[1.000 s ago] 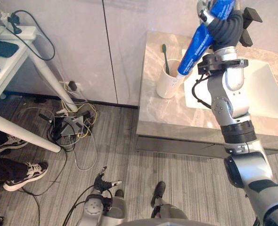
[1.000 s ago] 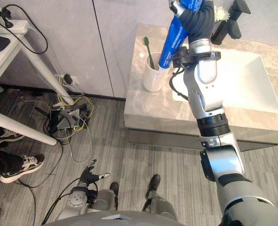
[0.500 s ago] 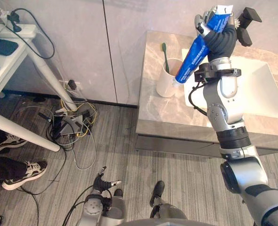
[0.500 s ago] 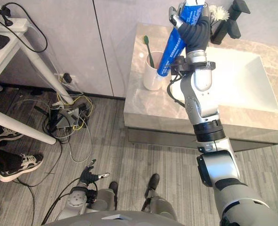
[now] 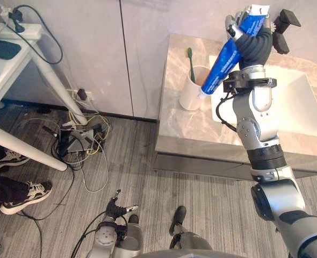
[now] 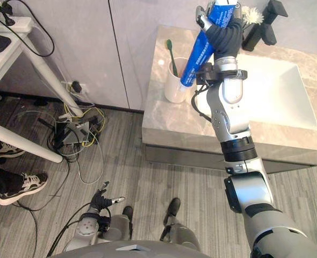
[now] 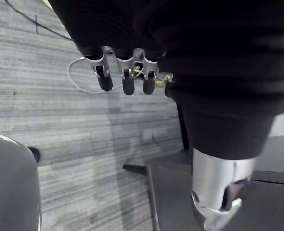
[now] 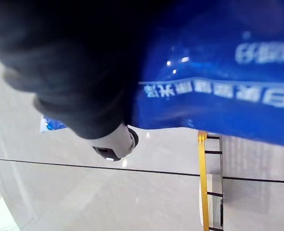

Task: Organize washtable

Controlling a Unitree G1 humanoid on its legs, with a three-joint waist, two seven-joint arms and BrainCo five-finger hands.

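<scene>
Marble washtable (image 5: 188,131) with sink (image 5: 301,102) at far right; striped floor (image 5: 148,177), white table (image 5: 24,59) and cables (image 5: 80,142) left. Right hand (image 5: 255,45) grasps the tilted blue toothpaste tube (image 5: 223,62), its lower end seemingly over the cup (image 5: 191,97). Left hand (image 7: 125,72) hangs relaxed near the floor.

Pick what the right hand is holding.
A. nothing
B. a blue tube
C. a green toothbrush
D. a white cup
B: the right hand is curled round the blue tube, whose lower end is by the white cup. The green toothbrush stands in that cup, untouched.
</scene>
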